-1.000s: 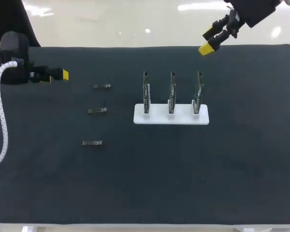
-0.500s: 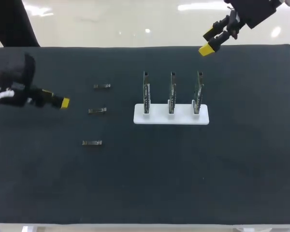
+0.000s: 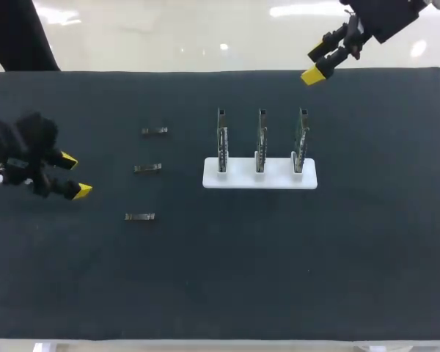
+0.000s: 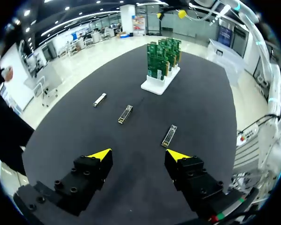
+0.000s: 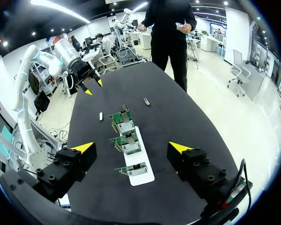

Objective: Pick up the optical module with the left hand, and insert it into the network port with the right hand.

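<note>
**A:** What's shifted?
**B:** My left claw (image 3: pixel 75 175) has swung toward the front along the left side of the mat (image 3: pixel 279 279) and turned. Both of its yellow tips (image 3: pixel 83 191) now show, spread apart and gripping nothing. The right claw (image 3: pixel 317 64) hasn't budged, up over the far edge.
**A:** And the modules?
**B:** On the head camera I see three modules (image 3: pixel 147 169) lying in a loose column on the mat. They sit between the left claw and the white stand (image 3: pixel 259 176) with its three upright boards (image 3: pixel 261 139). Nothing touches them.
**A:** Left wrist?
**B:** Fingers (image 4: pixel 99 154) wide. The closest module (image 4: pixel 169 135) lies ahead of one finger, the other two farther on, and the stand is beyond.
**A:** Right wrist?
**B:** Spread wide there too, holding nothing. The stand lies ahead, well apart.
</note>
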You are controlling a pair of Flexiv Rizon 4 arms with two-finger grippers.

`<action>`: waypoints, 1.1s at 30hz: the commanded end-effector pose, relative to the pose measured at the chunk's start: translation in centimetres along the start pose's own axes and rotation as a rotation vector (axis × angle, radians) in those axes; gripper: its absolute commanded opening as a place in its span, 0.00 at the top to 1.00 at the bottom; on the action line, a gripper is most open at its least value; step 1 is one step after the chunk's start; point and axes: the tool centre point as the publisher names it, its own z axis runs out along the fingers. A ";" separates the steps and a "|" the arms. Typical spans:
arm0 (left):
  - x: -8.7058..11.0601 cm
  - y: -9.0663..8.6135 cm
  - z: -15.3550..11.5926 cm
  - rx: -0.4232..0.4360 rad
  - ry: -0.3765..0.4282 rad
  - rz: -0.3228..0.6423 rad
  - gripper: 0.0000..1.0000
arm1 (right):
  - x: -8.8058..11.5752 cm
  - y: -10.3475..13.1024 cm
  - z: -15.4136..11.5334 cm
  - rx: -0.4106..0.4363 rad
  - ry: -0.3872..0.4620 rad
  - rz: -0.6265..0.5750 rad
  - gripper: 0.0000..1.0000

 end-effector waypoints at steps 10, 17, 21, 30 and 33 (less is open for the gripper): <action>-2.6 0.8 1.8 -0.093 0.158 0.380 0.00 | 0.0 0.0 0.0 0.001 -0.001 0.000 0.00; -2.6 0.8 1.8 -0.093 0.158 0.380 0.00 | 0.0 0.0 0.0 0.001 -0.001 0.000 0.00; -2.6 0.8 1.8 -0.093 0.158 0.380 0.00 | 0.0 0.0 0.0 0.001 -0.001 0.000 0.00; -2.4 0.1 2.4 -0.014 0.270 0.430 0.00 | 0.0 0.0 0.0 0.001 -0.001 0.000 0.00; -2.5 -0.4 3.1 0.009 0.335 0.456 0.00 | 0.0 0.0 0.0 0.001 -0.001 0.000 0.00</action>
